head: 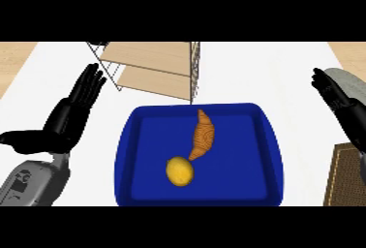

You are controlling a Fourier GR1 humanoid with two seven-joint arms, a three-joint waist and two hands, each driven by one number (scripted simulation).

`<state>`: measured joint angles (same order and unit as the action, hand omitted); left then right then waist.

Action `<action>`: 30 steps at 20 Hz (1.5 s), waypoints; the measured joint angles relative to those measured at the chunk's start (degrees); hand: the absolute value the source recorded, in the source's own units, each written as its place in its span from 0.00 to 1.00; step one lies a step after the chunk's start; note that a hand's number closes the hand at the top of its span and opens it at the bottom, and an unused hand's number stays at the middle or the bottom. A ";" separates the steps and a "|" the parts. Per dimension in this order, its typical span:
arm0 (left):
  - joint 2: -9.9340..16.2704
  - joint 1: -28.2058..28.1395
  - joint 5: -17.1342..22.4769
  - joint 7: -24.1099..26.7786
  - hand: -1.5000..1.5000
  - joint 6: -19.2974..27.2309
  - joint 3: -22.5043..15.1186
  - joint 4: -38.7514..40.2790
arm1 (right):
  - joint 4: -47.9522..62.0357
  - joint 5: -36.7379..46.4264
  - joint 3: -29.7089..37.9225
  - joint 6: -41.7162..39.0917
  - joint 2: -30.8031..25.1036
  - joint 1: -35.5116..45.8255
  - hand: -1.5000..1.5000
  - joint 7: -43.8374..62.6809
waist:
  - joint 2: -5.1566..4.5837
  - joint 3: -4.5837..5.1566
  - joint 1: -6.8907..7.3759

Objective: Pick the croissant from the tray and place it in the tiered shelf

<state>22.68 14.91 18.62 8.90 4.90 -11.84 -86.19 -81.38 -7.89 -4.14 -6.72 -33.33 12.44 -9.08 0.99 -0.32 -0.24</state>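
Note:
A brown croissant (202, 135) lies lengthwise in the middle of the blue tray (266, 145), its lower end touching a yellow lemon (180, 171). Behind the tray stands the tiered shelf (154, 65) with two light wooden boards in a wire frame. My left hand (68, 116) is held to the left of the tray, open, fingers straight and pointing up toward the shelf, thumb out to the left. My right hand (342, 104) shows at the right edge, open with fingers up, apart from the tray. Neither hand holds anything.
The white counter (286, 72) spreads round the tray. A brown woven mat (346, 177) lies at the lower right edge. A grey rounded object (350, 82) sits behind my right hand at the right edge.

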 measured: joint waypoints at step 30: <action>0.07 -12.59 4.64 -18.36 0.50 5.28 2.72 9.57 | -33.43 16.14 -12.51 31.96 14.42 -30.79 0.00 11.66 | -0.12 1.80 -1.08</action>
<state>22.75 2.32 23.26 -9.46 10.18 -9.12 -76.62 -114.80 8.24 -16.66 25.24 -18.91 -18.35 2.57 0.87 1.48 -1.32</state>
